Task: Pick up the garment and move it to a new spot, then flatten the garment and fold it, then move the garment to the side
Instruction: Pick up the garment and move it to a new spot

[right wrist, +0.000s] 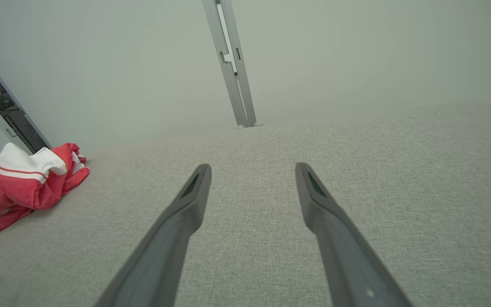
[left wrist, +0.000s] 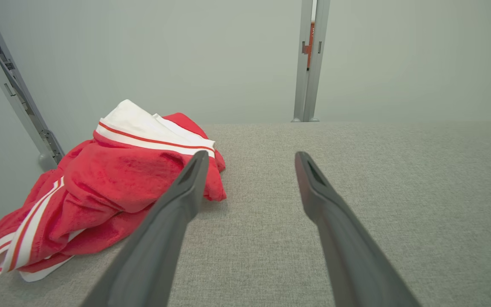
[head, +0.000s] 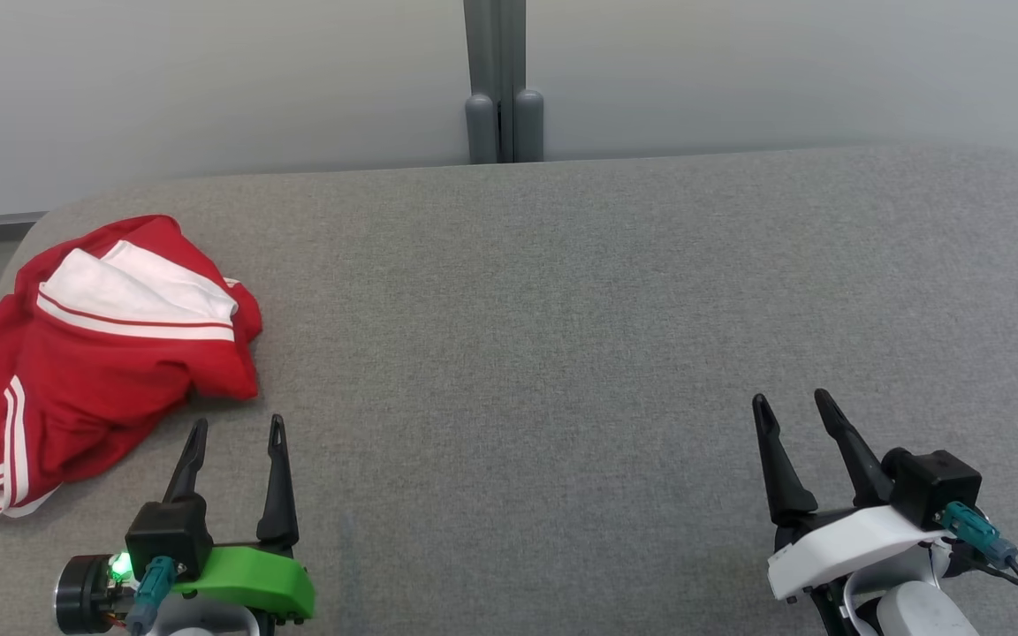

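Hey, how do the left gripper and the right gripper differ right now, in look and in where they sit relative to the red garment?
The left gripper has a green mount; the right gripper has a white mount. The left gripper sits close beside the red garment; the right gripper is far from it across the grey surface. Both are open and empty.

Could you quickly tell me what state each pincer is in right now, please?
Left pincer: open, empty, near the crumpled red-and-white fabric garment.
Right pincer: open, empty.
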Controlling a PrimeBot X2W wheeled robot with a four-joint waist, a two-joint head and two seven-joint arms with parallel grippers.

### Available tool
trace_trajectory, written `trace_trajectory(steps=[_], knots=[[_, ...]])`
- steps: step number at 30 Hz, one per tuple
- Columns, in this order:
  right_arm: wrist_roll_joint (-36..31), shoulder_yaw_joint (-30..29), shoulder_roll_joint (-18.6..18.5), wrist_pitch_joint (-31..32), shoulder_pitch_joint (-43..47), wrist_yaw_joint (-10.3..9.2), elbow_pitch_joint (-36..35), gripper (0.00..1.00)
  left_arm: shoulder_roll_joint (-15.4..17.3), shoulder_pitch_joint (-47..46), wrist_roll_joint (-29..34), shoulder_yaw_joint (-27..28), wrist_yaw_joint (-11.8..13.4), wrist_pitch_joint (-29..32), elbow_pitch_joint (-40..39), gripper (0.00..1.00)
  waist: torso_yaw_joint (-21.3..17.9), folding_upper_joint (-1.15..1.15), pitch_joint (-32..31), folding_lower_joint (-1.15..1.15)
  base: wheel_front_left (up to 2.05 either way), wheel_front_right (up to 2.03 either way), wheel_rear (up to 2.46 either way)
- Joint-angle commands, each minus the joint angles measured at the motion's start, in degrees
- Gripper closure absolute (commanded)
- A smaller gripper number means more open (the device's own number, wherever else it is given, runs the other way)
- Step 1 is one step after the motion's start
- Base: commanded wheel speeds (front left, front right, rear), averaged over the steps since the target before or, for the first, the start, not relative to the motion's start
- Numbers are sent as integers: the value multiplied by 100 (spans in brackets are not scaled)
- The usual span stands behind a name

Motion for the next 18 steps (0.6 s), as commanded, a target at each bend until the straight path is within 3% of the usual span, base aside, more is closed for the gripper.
trace_trajectory(steps=[1,9,18], knots=[[49,5,-12,-22,-12,2,22,0,-3,-76,29,21,4,-4,15,0,5,0,-2,0,0,0,0],[23,42,-5,-22,16,2,36,0,21,-65,78,76,31,-4,31,0,128,0,-11,0,0,0,0],[60,126,-5,-21,29,2,51,0,55,-77,103,172,57,-4,32,0,615,0,21,0,0,0,0]])
